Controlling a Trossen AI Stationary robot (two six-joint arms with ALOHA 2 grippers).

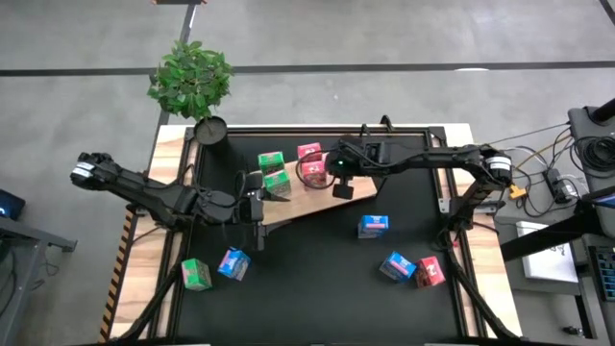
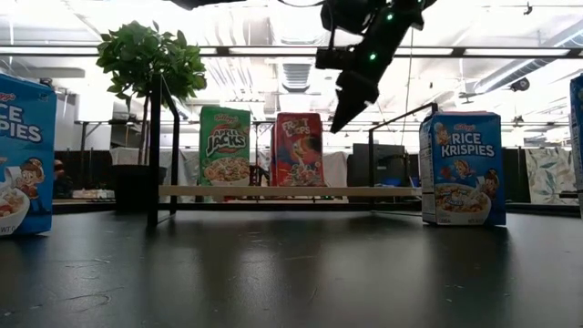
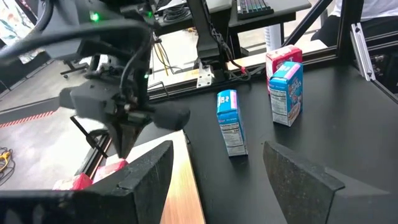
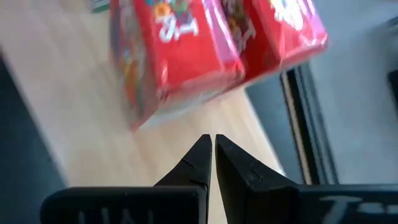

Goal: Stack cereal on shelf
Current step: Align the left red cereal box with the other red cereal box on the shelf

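Low in the overhead frame, we see five boxes waiting on the black mat (image 1: 317, 279): a green box (image 1: 196, 274) and blue box (image 1: 233, 263) lower left, three more lower right. Mid-frame, the left gripper (image 1: 258, 231) hangs spread and empty at the shelf's (image 1: 303, 204) edge. Above it, four boxes crowd the board; the right gripper (image 1: 314, 171), pressed together and empty, hovers just right of the red pair (image 1: 310, 163). Roughly half done, we judge; bare wood remains at right.

Counting nine cereal boxes total: three green (image 1: 271, 160) (image 1: 278, 184) (image 1: 196, 274), three pink-red (image 1: 309, 152) (image 1: 314, 173) (image 1: 430, 272), three blue (image 1: 233, 262) (image 1: 373, 226) (image 1: 395, 266). One wooden shelf board (image 1: 306, 202), one potted plant (image 1: 191, 79), two robot arms.
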